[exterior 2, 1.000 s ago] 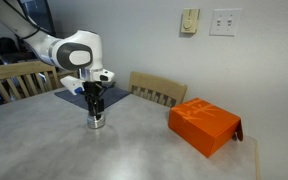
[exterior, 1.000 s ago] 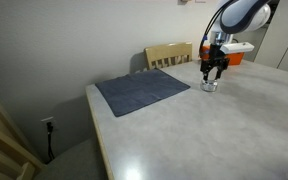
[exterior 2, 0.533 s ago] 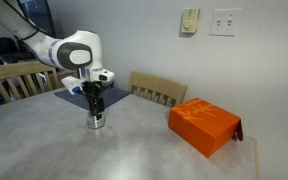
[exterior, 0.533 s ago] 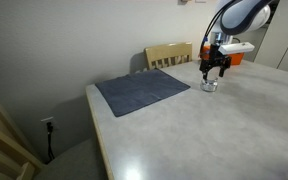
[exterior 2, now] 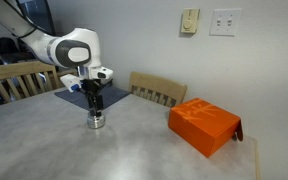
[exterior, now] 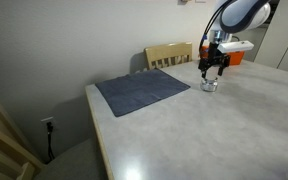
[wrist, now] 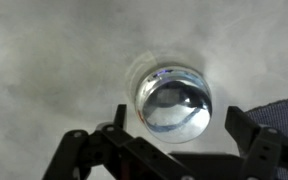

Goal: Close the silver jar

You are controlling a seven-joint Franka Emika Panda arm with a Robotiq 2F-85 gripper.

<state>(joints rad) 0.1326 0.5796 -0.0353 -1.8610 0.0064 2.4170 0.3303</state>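
Note:
The silver jar is a small round shiny metal jar standing on the grey table. In the wrist view I look straight down on its reflective top. It also shows in both exterior views. My gripper hangs directly above it, fingers open and spread to either side of the jar, holding nothing. In the exterior views the gripper sits just over the jar. I cannot tell whether a fingertip touches it.
A dark blue-grey cloth mat lies on the table beside the jar. An orange rectangular box sits farther along the table. Wooden chairs stand at the table's edge near the wall.

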